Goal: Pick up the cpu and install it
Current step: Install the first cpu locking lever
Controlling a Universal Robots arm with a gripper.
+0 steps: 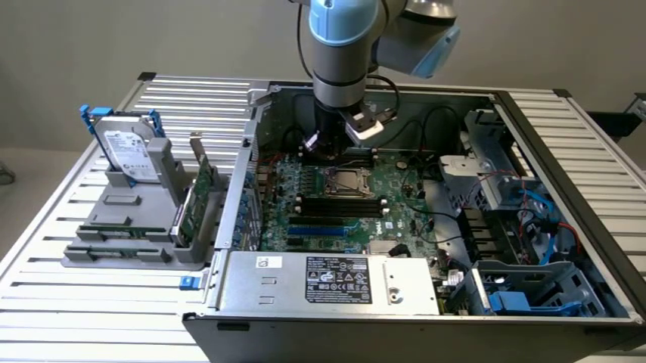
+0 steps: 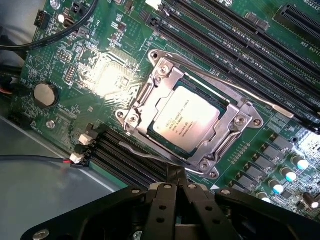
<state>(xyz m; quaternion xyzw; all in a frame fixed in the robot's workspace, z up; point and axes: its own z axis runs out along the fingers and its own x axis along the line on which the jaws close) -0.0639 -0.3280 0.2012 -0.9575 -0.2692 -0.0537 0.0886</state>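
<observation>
The black gripper, its jaws shut together on nothing, hovers just beside the thin steel lever of the socket where the small square silver-grey cpu sits framed, so any push should probably bear on that lever alone.

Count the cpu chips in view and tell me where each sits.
1. The small flat square silver-grey metal cpu lies inside the silver socket frame on the green motherboard, near the shut black claw. Others could be hidden.
</observation>
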